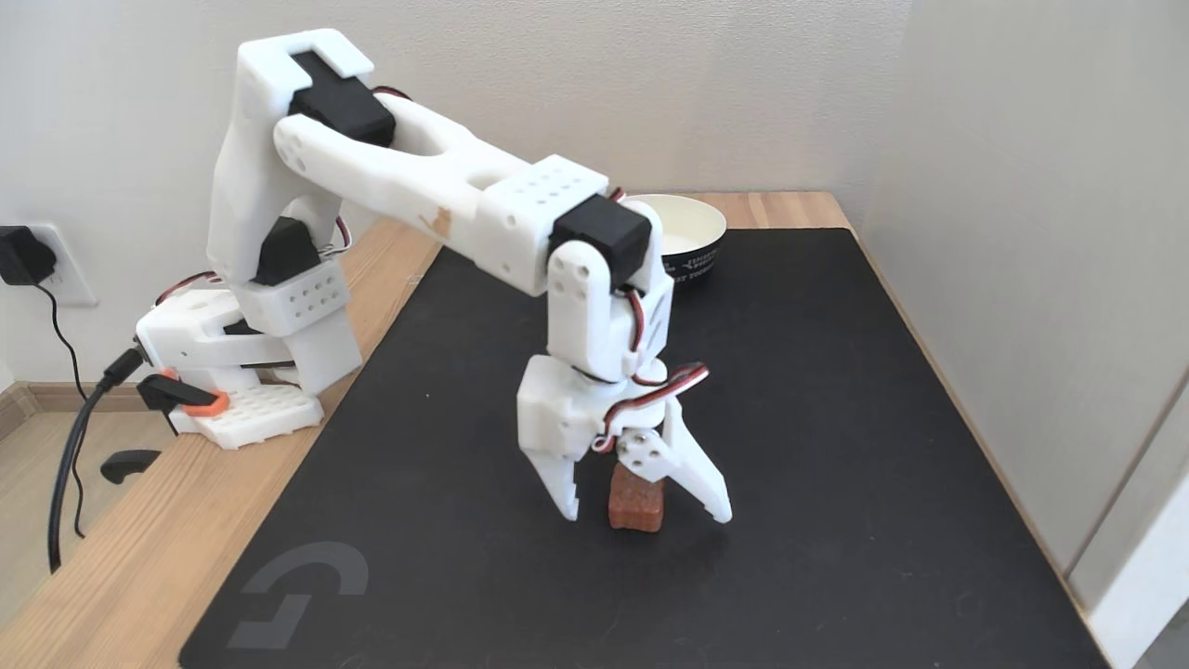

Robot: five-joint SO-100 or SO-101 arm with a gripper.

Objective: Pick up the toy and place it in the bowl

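Item: white printed arm (pixel 446 200), base at about 9 o'clock in the fixed view, reaching down toward the middle of a black mat (pixel 836 483) laid on a wooden surface (pixel 130 557).

Pincer (pixel 646 514): spread wide, tips lowered nearly to the mat, one finger on each side of the toy. Neither finger appears to touch it.

Toy (pixel 636 505): small reddish-brown block, standing on the mat at about 6 o'clock, roughly midway between the fingers. Its top is partly hidden behind the pincer's hinge.

Bowl (pixel 692 243): dark outside, cream inside, at about 12 o'clock near the far edge of the mat, partly hidden by the wrist; well apart from the toy.

Step in hand, as judged: closing on the toy, with lift and carry not yet done.

Risks, as judged:
- One finger may meet the toy first and push or tip it rather than clamp it.
- Fingertips close to the mat could drag on it during closing.
- A grip low on the rounded block could let it slip on the lift.
- The carry must clear the bowl's rim or it may knock the light bowl aside.
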